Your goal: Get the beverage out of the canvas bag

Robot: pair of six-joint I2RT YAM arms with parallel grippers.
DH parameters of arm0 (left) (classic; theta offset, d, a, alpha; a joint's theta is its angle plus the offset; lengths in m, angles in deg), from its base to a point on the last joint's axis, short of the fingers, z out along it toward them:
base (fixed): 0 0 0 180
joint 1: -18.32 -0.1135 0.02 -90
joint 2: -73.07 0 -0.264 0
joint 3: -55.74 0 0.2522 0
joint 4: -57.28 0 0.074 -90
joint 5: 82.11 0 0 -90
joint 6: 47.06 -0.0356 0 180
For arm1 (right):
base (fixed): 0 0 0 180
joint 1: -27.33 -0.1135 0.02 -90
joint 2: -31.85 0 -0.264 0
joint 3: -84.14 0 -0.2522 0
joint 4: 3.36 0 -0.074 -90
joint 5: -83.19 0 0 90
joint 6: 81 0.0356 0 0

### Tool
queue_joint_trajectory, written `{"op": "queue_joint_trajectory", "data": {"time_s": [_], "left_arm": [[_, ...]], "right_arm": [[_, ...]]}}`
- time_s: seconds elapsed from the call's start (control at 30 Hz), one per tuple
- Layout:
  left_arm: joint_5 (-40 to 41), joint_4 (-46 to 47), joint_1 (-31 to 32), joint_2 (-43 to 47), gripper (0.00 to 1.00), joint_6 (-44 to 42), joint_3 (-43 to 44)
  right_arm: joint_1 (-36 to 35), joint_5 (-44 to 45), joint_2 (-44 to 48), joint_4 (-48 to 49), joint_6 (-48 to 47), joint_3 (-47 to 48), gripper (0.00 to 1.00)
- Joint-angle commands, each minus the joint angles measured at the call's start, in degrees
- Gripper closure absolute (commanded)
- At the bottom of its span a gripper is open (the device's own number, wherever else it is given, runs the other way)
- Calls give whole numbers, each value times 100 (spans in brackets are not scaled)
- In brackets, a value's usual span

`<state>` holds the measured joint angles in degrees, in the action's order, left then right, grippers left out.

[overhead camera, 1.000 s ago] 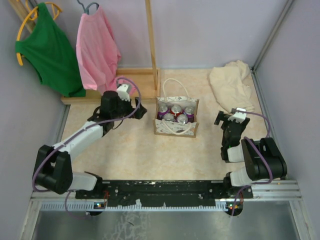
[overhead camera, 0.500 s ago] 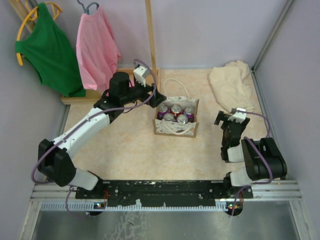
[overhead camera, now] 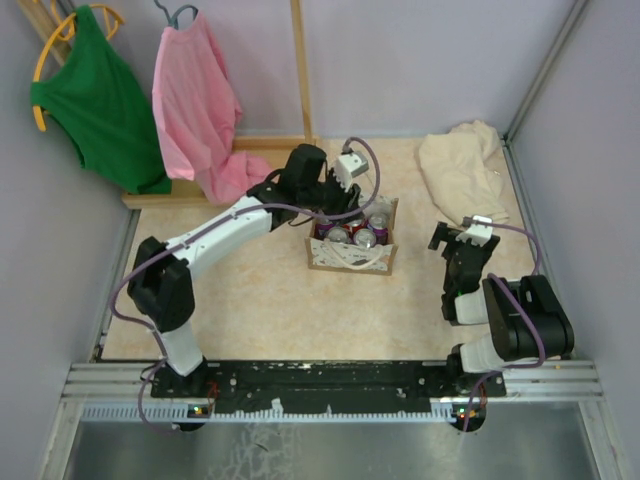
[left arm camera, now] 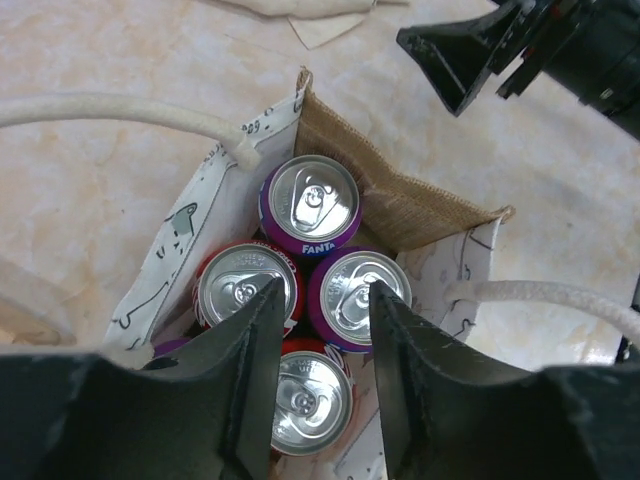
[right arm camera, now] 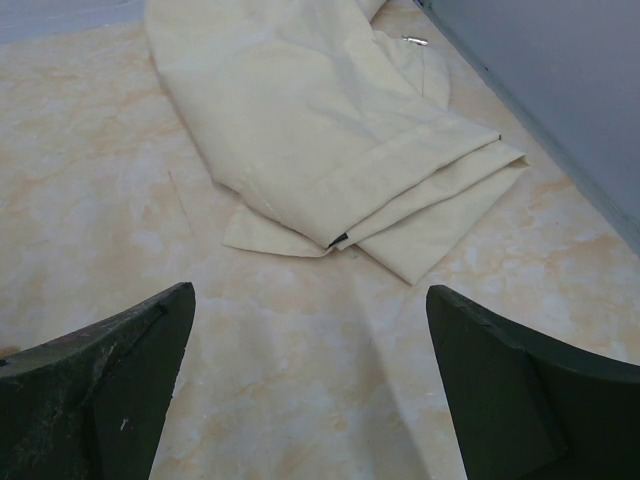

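The canvas bag (overhead camera: 350,262) stands mid-table with its white rope handles (left arm camera: 130,110) spread apart and several beverage cans (overhead camera: 362,237) upright inside. In the left wrist view I look down on purple Fanta cans (left arm camera: 310,205) and red cans (left arm camera: 312,400). My left gripper (left arm camera: 322,290) hovers over the bag's mouth, its jaws narrowed to about half a can's width. Its fingertips (left arm camera: 262,300) lie above the can tops, with a red can showing in the gap and nothing clamped. My right gripper (right arm camera: 308,291) rests wide open over bare table at the right.
A folded cream cloth (right arm camera: 320,130) lies at the back right near the wall. A wooden rack (overhead camera: 300,70) at the back left carries a green shirt (overhead camera: 100,95) and a pink shirt (overhead camera: 195,105). Walls close in both sides.
My left arm has swung right from beside the rack to over the bag, and its jaws have narrowed from wide open. The right arm has not moved.
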<state>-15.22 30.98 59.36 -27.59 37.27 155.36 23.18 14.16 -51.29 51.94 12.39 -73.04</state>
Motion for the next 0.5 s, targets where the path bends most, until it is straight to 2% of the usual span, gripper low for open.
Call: {"op": "queue_joint_trajectory", "data": {"time_s": [0.0,0.07,0.23,0.47], "left_arm": [[-130,-454,87,-301,61,-608,360],[-146,-492,146,-383,69,-666,378],[-239,-586,395,-427,74,-857,292],[89,-616,899,-469,71,-1142,-94]], "right_arm": [[-56,112,-10,249,-70,78,1],[-52,117,-10,249,-63,78,1],[-47,118,-12,249,-66,78,1],[-52,116,-12,249,-61,78,1]]}}
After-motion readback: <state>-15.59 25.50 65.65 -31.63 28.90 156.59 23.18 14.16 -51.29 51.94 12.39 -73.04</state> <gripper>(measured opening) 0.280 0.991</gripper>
